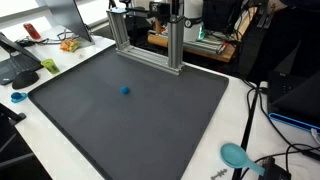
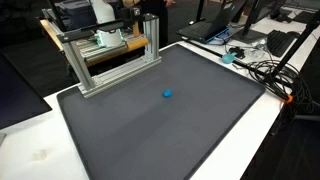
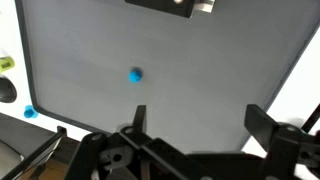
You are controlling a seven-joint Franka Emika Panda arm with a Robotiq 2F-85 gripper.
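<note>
White bench (image 1: 236,98) carries a large dark mat (image 1: 150,120) that fills most of both exterior views, with desks, screens and cables crowding the background. An aluminium frame (image 1: 150,45) stands along the mat's far edge; its top is cut off in an exterior view (image 2: 110,62), and what sits behind it is too cluttered to make out.

The hand (image 3: 198,125) shows only in the wrist view, where the bottom edge cuts off its dark body. Its two fingers (image 3: 138,116) stand wide apart, and only bare mat shows between them. It hangs well above the surface and touches nothing.

A small blue ball (image 3: 135,74) lies on the mat, ahead of the hand and off toward its finger on the left of the picture. In both exterior views it rests near the mat's middle (image 1: 125,90), nearer the frame than the near edge. It is round, so it has no long axis and points no way.

Open mat surrounds the ball on every side, well apart from the frame and from all four edges. A teal scoop-like thing (image 1: 235,155) lies off the mat on the bench, its shape hard to read. A tiny blue piece (image 1: 17,97) sits past another corner.
</note>
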